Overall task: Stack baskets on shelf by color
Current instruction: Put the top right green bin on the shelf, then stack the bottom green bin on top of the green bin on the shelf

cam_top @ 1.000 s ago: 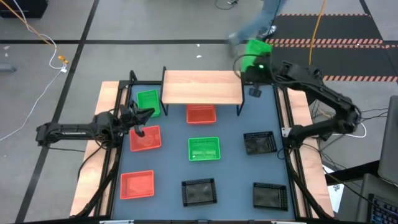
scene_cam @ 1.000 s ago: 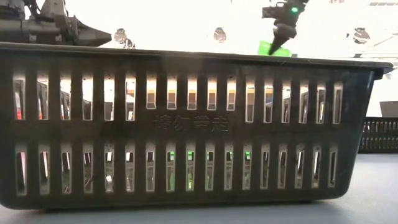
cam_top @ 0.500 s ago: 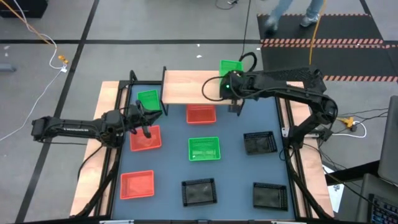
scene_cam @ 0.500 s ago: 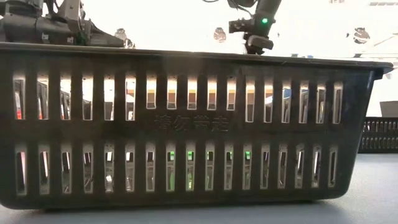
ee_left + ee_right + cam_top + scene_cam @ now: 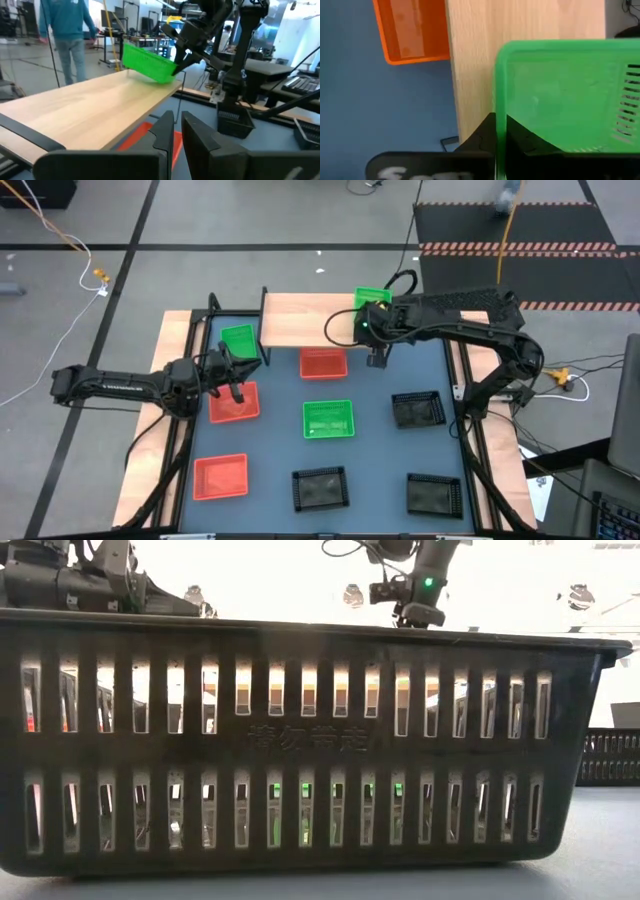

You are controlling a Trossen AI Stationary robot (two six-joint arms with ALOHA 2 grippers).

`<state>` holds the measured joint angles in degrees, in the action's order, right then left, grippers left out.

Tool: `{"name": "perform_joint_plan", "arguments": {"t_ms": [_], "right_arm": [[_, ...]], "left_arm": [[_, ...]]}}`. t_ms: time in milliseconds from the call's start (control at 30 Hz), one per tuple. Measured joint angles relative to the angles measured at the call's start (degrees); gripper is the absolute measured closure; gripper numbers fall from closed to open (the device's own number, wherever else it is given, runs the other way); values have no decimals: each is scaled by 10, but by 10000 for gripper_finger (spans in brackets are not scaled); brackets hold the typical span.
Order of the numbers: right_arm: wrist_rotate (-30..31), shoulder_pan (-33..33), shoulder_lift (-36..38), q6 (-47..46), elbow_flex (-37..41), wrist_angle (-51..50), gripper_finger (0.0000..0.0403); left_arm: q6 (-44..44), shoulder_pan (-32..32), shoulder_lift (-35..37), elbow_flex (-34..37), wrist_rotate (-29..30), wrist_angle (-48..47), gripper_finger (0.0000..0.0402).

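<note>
My right gripper (image 5: 368,308) is shut on a green basket (image 5: 372,294), holding it tilted over the right end of the wooden shelf (image 5: 310,320). The left wrist view shows that basket (image 5: 147,62) just above the plank's corner; whether it touches I cannot tell. My left gripper (image 5: 238,378) hovers level above a red basket (image 5: 233,404) at the table's left, its fingers (image 5: 167,130) shut with nothing between them. On the table lie another green basket (image 5: 238,343) left of the shelf, a third green one (image 5: 328,419), two more red ones (image 5: 323,363) (image 5: 220,476) and three black ones. My right gripper pinches one side wall of the green basket (image 5: 500,117) near a corner, one finger inside the tray (image 5: 520,135) and one outside (image 5: 481,134). The fingers slant down from the table's right side. The basket hangs tilted, its floor (image 5: 560,95) over the plank.
Black baskets lie at the right (image 5: 418,409) and along the near edge (image 5: 320,489) (image 5: 434,493); one of them fills the low view (image 5: 300,740). The shelf's left and middle are bare wood. A person (image 5: 70,35) stands in the room beyond the table.
My right gripper has swung from beyond the table's far right corner toward the left and down, carrying the green basket over the shelf's right end. Most of that move came early; lately it has barely shifted.
</note>
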<state>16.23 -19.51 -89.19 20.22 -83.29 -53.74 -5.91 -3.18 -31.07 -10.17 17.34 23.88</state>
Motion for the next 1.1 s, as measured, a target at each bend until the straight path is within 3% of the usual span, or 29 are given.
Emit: {"name": "perform_joint_plan", "arguments": {"t_ms": [533,767,900,1100], "right_arm": [[3,2,11,-7,15,29,278],[2,27,77,-30,20,60,260],[2,60,151,-46,80,123,259],[1,134,286,-61,257,278,259]], "left_arm": [[11,0,0,0,40,-2,364],[3,1,-1,0,43,-23,364],[-1,2,-2,0,43,-49,364],[-7,12,-2,0,42,-84,364]]}}
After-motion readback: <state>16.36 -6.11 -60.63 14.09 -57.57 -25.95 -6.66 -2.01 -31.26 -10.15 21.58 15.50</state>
